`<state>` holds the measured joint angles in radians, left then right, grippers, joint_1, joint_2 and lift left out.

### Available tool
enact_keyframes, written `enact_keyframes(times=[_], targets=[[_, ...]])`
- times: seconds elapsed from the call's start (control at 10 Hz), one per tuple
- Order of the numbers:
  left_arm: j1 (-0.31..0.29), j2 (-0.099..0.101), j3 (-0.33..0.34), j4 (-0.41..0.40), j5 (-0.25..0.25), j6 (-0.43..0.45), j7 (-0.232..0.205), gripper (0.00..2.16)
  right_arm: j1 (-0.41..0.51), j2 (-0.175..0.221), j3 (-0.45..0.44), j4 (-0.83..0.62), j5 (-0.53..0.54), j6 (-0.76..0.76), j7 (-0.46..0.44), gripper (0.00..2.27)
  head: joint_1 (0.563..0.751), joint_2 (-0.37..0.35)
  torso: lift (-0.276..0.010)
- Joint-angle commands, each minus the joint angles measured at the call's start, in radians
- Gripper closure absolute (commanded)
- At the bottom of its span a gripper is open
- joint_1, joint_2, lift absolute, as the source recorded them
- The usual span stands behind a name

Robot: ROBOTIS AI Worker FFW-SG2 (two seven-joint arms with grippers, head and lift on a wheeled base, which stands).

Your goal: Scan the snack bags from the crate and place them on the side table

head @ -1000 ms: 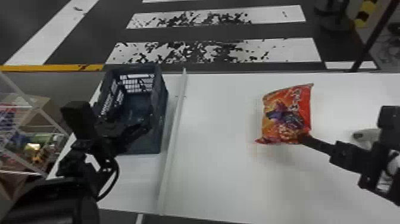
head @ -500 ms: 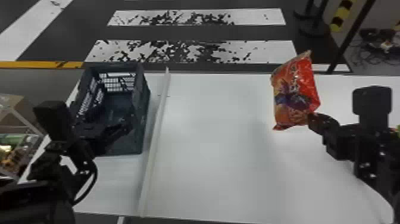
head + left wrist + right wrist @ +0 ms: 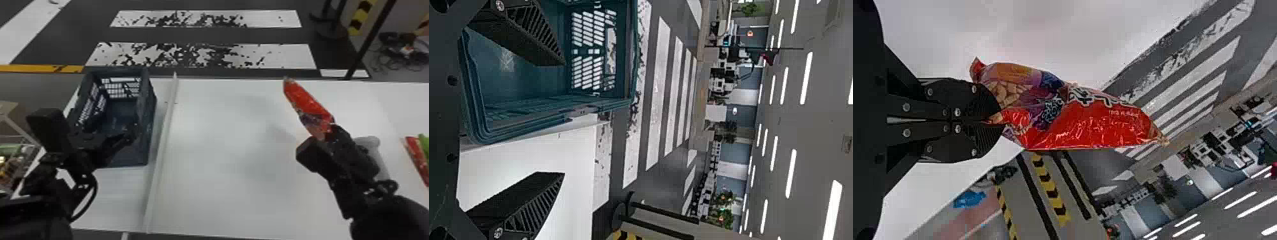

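In the head view my right gripper [image 3: 333, 129] holds the red snack bag [image 3: 308, 102] above the white table, the bag seen nearly edge-on. The right wrist view has the gripper [image 3: 995, 120] shut on one end of the bag [image 3: 1093, 122]. My left gripper [image 3: 132, 132] is over the near part of the dark crate [image 3: 151, 111]. In the left wrist view the left gripper [image 3: 563, 120] stands open with nothing between its fingers, beside the crate [image 3: 549, 107]. The part of the crate's inside visible in the head view holds no bag.
A grey-white scanner-like object [image 3: 372, 143] lies beside the right arm. Red and green packaging [image 3: 418, 156] is at the far right edge. A raised white strip [image 3: 162, 143] runs along the table [image 3: 236, 204] between the crate and the right part. Shelving with goods [image 3: 16, 153] stands at left.
The right gripper has lifted the bag from the table and turned it from face-on to nearly edge-on. The head view has shifted; the left gripper keeps its place over the crate.
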<state>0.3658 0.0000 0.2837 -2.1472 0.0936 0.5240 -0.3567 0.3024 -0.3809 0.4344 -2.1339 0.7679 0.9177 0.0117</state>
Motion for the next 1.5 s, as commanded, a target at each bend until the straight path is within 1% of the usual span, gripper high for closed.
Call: enact_keyframes(times=[0.0, 0.1, 0.2, 0.3, 0.4, 0.5, 0.6, 0.7, 0.8, 0.9, 1.0, 1.1, 1.2, 1.3, 1.4], targets=[[-0.001, -0.003, 0.0, 0.003, 0.0, 0.0, 0.001, 0.09, -0.02, -0.039, 0.155, 0.103, 0.197, 0.045, -0.022, 2.25, 0.695, 0.052, -0.094], [0.001, -0.003, 0.0, 0.004, 0.0, 0.0, -0.001, 0.09, -0.037, -0.058, 0.244, 0.157, 0.286, 0.103, -0.032, 2.25, 0.695, 0.064, -0.094], [-0.001, -0.003, 0.0, 0.004, 0.0, 0.0, -0.001, 0.09, -0.048, -0.073, 0.316, 0.19, 0.343, 0.14, -0.021, 2.25, 0.695, 0.076, -0.094], [-0.001, -0.003, 0.002, 0.006, 0.0, 0.0, -0.001, 0.09, -0.048, -0.092, 0.365, 0.2, 0.353, 0.143, 0.004, 2.17, 0.695, 0.082, -0.094], [0.001, -0.003, 0.003, 0.006, 0.0, 0.0, -0.001, 0.09, -0.043, -0.101, 0.399, 0.198, 0.349, 0.146, 0.019, 1.81, 0.695, 0.097, -0.094], [0.001, -0.003, 0.005, 0.007, 0.0, 0.0, -0.001, 0.09, -0.037, -0.104, 0.415, 0.184, 0.326, 0.146, 0.025, 0.98, 0.695, 0.116, -0.094], [0.002, -0.003, 0.005, 0.007, 0.002, 0.0, -0.001, 0.09, -0.032, -0.108, 0.415, 0.152, 0.275, 0.149, 0.04, 0.25, 0.695, 0.136, -0.094], [0.004, -0.003, 0.005, 0.006, 0.002, 0.0, -0.001, 0.09, -0.022, -0.116, 0.397, 0.098, 0.2, 0.149, 0.068, 0.0, 0.695, 0.151, -0.094], [0.005, -0.003, 0.006, 0.006, 0.002, 0.0, -0.002, 0.09, -0.006, -0.121, 0.357, 0.035, 0.12, 0.149, 0.106, 0.01, 0.695, 0.164, -0.094], [0.007, -0.003, 0.006, 0.004, 0.005, 0.0, -0.002, 0.09, 0.012, -0.124, 0.296, -0.035, 0.007, 0.149, 0.163, 0.05, 0.695, 0.169, -0.094], [0.007, -0.003, 0.006, 0.006, 0.006, 0.0, -0.002, 0.09, 0.024, -0.125, 0.218, -0.098, -0.145, 0.146, 0.209, 0.07, 0.695, 0.179, -0.094], [0.007, -0.003, 0.006, 0.004, 0.006, 0.0, -0.002, 0.09, 0.034, -0.124, 0.142, -0.136, -0.269, 0.14, 0.244, 0.08, 0.695, 0.19, -0.094], [0.007, -0.003, 0.006, 0.004, 0.006, 0.0, -0.002, 0.09, 0.041, -0.113, 0.057, -0.162, -0.41, 0.128, 0.278, 0.08, 0.695, 0.2, -0.094], [0.008, -0.003, 0.008, 0.006, 0.006, 0.0, -0.002, 0.09, 0.044, -0.092, -0.048, -0.175, -0.581, 0.119, 0.333, 0.08, 0.695, 0.208, -0.094], [0.01, -0.003, 0.008, 0.004, 0.006, 0.0, -0.002, 0.09, 0.044, -0.05, -0.149, -0.172, -0.745, 0.106, 0.381, 0.08, 0.695, 0.215, -0.094]])
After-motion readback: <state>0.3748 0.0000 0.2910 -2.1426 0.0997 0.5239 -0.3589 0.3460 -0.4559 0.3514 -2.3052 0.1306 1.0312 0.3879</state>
